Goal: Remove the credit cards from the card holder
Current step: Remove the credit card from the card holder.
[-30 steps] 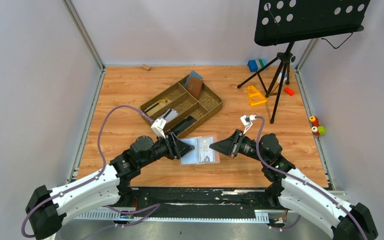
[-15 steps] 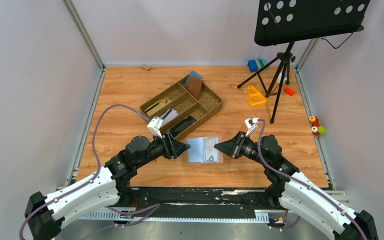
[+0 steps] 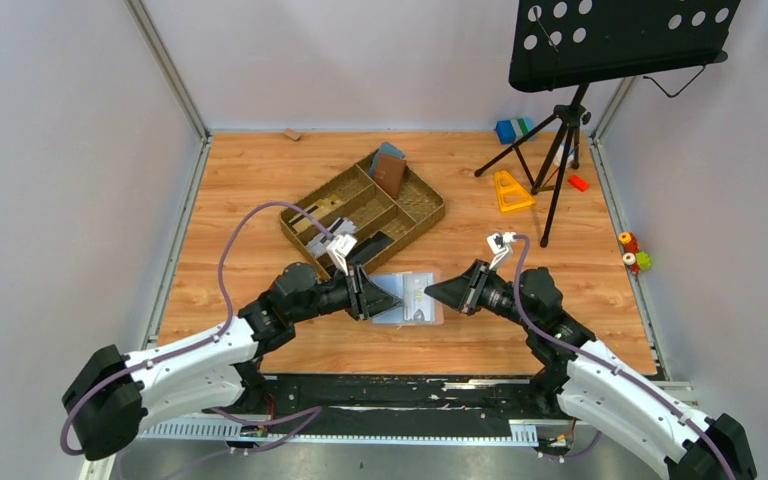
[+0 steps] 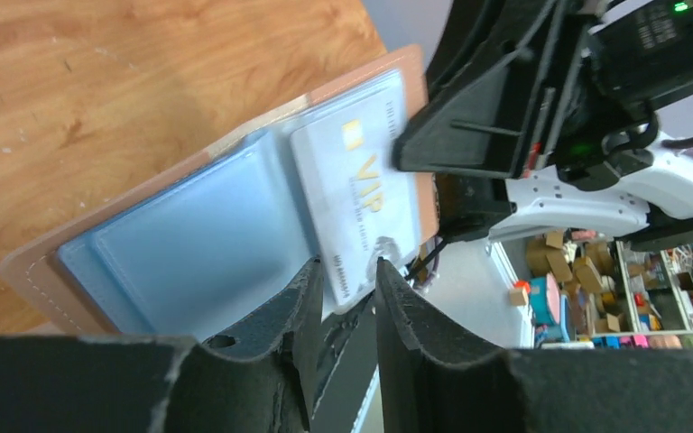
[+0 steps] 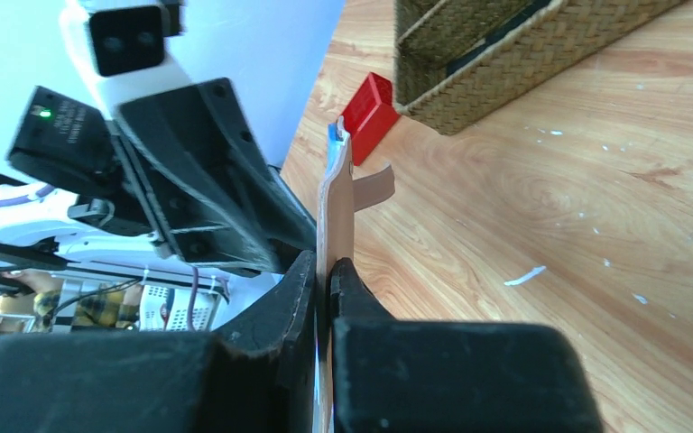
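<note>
The card holder (image 3: pixel 405 298) hangs open above the table, tan outside, blue-grey inside (image 4: pixel 189 244). My right gripper (image 3: pixel 432 291) is shut on its right edge; in the right wrist view the jaws (image 5: pixel 328 266) pinch the tan cover (image 5: pixel 334 207) edge-on, with the closing tab (image 5: pixel 372 188) sticking out. A white VIP credit card (image 4: pixel 356 203) pokes out of the right-hand pocket. My left gripper (image 4: pixel 350 271) has come in from the left (image 3: pixel 390 300). Its jaws straddle the card's lower corner with a narrow gap still showing on either side.
A woven divided tray (image 3: pixel 365 210) sits behind the holder, with a dark reddish-brown wallet and a blue one (image 3: pixel 390 172) leaning in it. A red block (image 5: pixel 367 105) lies by the tray's corner. A music stand's tripod (image 3: pixel 560 130) and a yellow triangle (image 3: pixel 511 190) stand at the back right.
My left gripper backed off to the left, then came right onto the card's corner while its jaws narrowed. My right gripper kept hold of the holder, which hardly moved.
</note>
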Action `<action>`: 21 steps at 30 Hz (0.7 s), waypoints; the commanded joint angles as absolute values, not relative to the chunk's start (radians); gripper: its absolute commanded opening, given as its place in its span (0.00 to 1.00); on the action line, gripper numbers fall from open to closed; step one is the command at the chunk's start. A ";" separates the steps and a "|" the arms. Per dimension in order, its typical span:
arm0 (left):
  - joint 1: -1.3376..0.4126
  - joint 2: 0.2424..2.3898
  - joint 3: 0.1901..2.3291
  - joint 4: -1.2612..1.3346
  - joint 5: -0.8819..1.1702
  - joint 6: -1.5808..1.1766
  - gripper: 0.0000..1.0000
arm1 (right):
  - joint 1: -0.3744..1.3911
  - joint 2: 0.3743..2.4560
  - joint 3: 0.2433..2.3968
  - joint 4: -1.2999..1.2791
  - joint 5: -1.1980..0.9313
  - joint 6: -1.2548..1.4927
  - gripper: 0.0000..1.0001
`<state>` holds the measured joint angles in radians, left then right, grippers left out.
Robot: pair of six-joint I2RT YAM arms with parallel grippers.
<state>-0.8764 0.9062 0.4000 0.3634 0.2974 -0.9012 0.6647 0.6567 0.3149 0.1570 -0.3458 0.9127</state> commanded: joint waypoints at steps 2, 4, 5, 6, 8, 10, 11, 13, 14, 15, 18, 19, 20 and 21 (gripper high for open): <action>-0.879 0.984 0.463 0.389 0.367 -0.906 0.38 | 0.665 0.649 0.315 0.314 -0.388 0.990 0.00; -0.879 1.020 0.474 0.379 0.389 -0.906 0.45 | 0.666 0.651 0.305 0.340 -0.397 1.008 0.00; -0.879 1.036 0.474 0.396 0.407 -0.914 0.46 | 0.665 0.655 0.301 0.354 -0.403 1.015 0.00; -0.879 1.055 0.469 0.433 0.432 -0.927 0.46 | 0.665 0.660 0.297 0.372 -0.411 1.022 0.00; -0.879 1.087 0.445 0.548 0.475 -0.990 0.41 | 0.665 0.674 0.289 0.403 -0.425 1.040 0.00; -0.879 1.113 0.409 0.697 0.504 -1.056 0.34 | 0.664 0.688 0.276 0.457 -0.438 1.066 0.00; -0.879 1.131 0.397 0.764 0.516 -1.084 0.30 | 0.663 0.696 0.268 0.480 -0.443 1.080 0.00; -0.877 1.148 0.386 0.858 0.532 -1.119 0.14 | 0.663 0.700 0.256 0.503 -0.443 1.097 0.00; -0.877 1.151 0.384 0.873 0.532 -1.127 0.09 | 0.663 0.700 0.253 0.506 -0.442 1.097 0.00; -0.876 1.152 0.381 0.883 0.531 -1.132 0.04 | 0.663 0.697 0.252 0.502 -0.441 1.095 0.00; -0.861 1.140 0.361 0.919 0.519 -1.156 0.00 | 0.657 0.683 0.245 0.475 -0.433 1.084 0.00; -0.854 1.132 0.342 0.935 0.513 -1.167 0.00 | 0.653 0.676 0.241 0.465 -0.433 1.082 0.00; -0.844 1.123 0.329 0.947 0.505 -1.177 0.00 | 0.651 0.669 0.237 0.457 -0.430 1.081 0.00; -0.835 1.114 0.319 0.949 0.498 -1.178 0.00 | 0.648 0.661 0.234 0.447 -0.429 1.079 0.02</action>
